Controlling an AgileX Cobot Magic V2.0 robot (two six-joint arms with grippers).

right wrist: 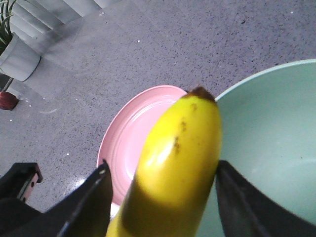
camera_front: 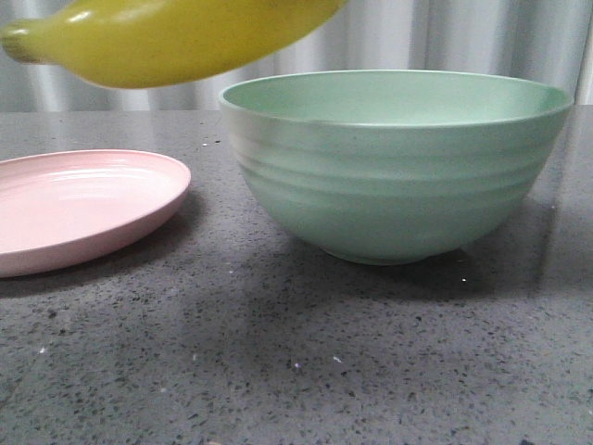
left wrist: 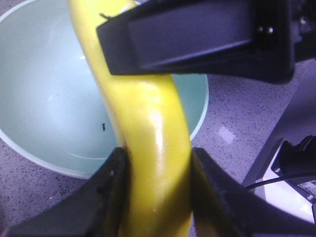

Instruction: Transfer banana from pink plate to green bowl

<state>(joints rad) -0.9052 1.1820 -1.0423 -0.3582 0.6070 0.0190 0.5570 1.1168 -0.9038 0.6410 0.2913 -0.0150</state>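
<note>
Hanging in the air at the 11 o'clock corner of the front view, the banana [camera_front: 167,42] is riding clear of the speckled table [camera_front: 296,352], between the pink plate [camera_front: 79,209] at 9 o'clock and the green bowl [camera_front: 394,162] at 3 o'clock. Both the left gripper [left wrist: 157,190] and the right gripper [right wrist: 163,197] are clamping their jaws on it (bowl's inside lying directly beneath the left one)

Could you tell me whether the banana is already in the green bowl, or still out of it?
Out. The banana hangs in the air above the green bowl rim, gripped by both grippers; the bowl interior looks empty.
</note>
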